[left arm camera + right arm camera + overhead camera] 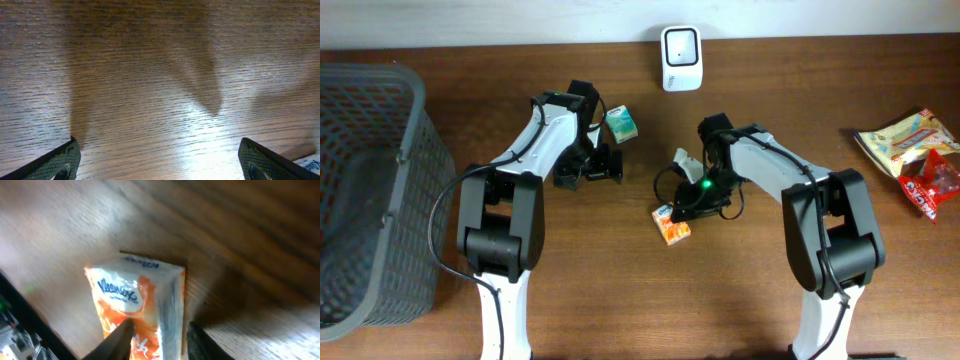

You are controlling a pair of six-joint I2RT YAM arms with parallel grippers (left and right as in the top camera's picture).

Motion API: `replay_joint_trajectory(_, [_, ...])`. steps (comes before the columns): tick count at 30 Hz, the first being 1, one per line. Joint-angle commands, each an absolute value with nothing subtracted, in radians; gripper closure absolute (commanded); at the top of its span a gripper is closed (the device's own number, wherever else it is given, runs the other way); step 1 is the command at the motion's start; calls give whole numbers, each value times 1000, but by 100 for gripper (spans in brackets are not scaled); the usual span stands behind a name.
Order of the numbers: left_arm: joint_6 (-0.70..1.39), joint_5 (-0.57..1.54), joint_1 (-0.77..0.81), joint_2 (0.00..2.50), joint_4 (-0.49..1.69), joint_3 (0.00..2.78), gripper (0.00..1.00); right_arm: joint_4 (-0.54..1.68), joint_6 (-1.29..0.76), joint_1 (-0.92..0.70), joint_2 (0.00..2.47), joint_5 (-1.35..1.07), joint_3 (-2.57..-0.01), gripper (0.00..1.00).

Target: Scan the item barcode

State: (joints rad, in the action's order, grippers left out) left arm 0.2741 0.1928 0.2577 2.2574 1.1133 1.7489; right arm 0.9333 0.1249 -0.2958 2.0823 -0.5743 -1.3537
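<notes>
Left fingers [55,162] apart | right fingers [117,340] astride tissue pack [135,300], grip unclear | basket [425,170] well apart

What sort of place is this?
Probably a mock shop checkout on a wooden table: a white barcode scanner at the back, a grey shopping basket on the left, snack packets on the right.

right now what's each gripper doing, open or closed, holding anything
left gripper: open, holding nothing.
right gripper: fingers on either side of the orange tissue pack; cannot tell if it grips it yet.
</notes>
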Motion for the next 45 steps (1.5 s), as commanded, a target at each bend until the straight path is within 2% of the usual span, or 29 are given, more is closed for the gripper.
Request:
replay_joint_trajectory(1, [276,193,260,2278,1103,1744,1,886,63,-303,2068,-572,-1287,74])
replay_joint_trajectory(2, [276,193,260,2278,1102,1745,1,880,61,-303,2068,-572,-1286,81])
replay_joint_trajectory(3, [276,193,260,2278,1103,1744,1,873,31,-300,2068,-574,-1287,94])
replay_joint_trajectory(4, [276,193,260,2278,1105,1744,1,874,17,-293,2068,-598,-1294,96])
replay_joint_trajectory(6, [276,193,260,2278,1105,1744,1,882,18,-244,2068,-803,-1334,96])
replay_joint_trajectory(8, [276,193,260,2278,1105,1742,1,882,81,-157,2068,-1116,-1389,96])
replay_joint_trajectory(13, [276,193,262,2278,1102,1742,1,818,113,-4,2068,-1552,-1427,96])
replay_joint_trajectory(16, [276,193,259,2278,1101,1742,1,777,125,2,2068,-1553,-1431,96])
replay_joint_trajectory(19, [276,193,262,2278,1101,1742,1,772,443,0,2067,-1553,-1431,96])
replay_joint_trajectory(20, [276,193,268,2278,1100,1742,1,735,494,0,2067,-1553,-1431,96])
replay_joint_trajectory(23, [276,192,279,2278,1093,1742,1,651,489,1,2067,-1553,-1444,96])
replay_joint_trajectory(36, [276,192,280,2278,1063,1742,1,647,432,0,2067,-1553,-1539,96])
replay_joint_trajectory(38, [276,192,281,2278,1059,1742,1,624,313,2,2067,-1534,-1539,96])
replay_joint_trajectory(39, [276,193,281,2278,1055,1742,1,604,164,2,2067,-1423,-1539,96])
replay_joint_trajectory(41, [276,193,281,2278,1058,1742,1,618,1,0,2067,-1190,-1539,96])
replay_joint_trajectory(43, [276,194,283,2278,1066,1742,1,655,-27,0,2067,-1089,-1539,96])
replay_joint_trajectory(44, [276,194,292,2278,1070,1742,1,703,-131,0,2067,-895,-1539,96])
replay_joint_trajectory(45, [276,194,298,2278,1066,1742,1,732,-140,0,2065,-825,-1539,96])
